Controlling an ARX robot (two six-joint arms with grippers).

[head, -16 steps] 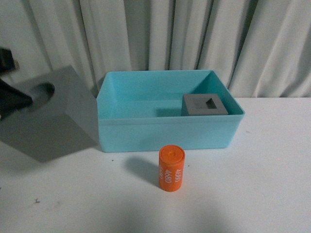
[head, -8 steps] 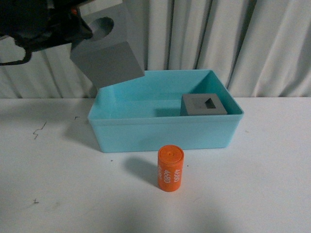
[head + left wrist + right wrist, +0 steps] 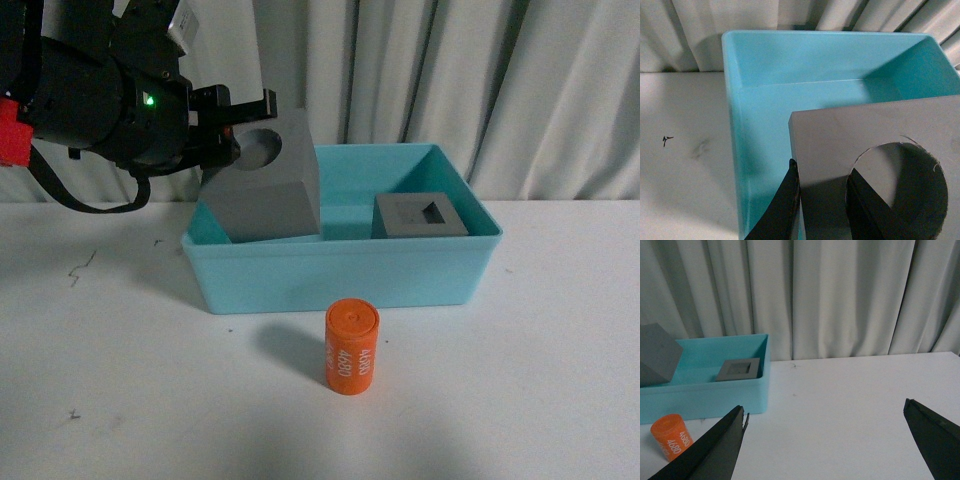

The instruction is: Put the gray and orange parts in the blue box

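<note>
My left gripper [image 3: 235, 140] is shut on the gray cube with the round recess [image 3: 265, 195] and holds it tilted over the left half of the blue box [image 3: 340, 275]. In the left wrist view one finger sits inside the recess and one on the cube's outer wall [image 3: 875, 150], above the box floor [image 3: 805, 100]. The gray cube with the rectangular recess [image 3: 422, 215] lies inside the box at the right; it also shows in the right wrist view [image 3: 739, 369]. The orange cylinder [image 3: 351, 347] stands on the table before the box. My right gripper [image 3: 825, 412] is open and empty.
White table [image 3: 540, 380] with small dark marks at the left [image 3: 80, 265]. Gray curtains [image 3: 480, 80] hang close behind the box. The left arm's black body [image 3: 90, 90] fills the upper left of the front view.
My left gripper has carried the round-recess cube from the far left, up and rightward, and now down over the box's left half. The orange cylinder and the other cube have not moved.
</note>
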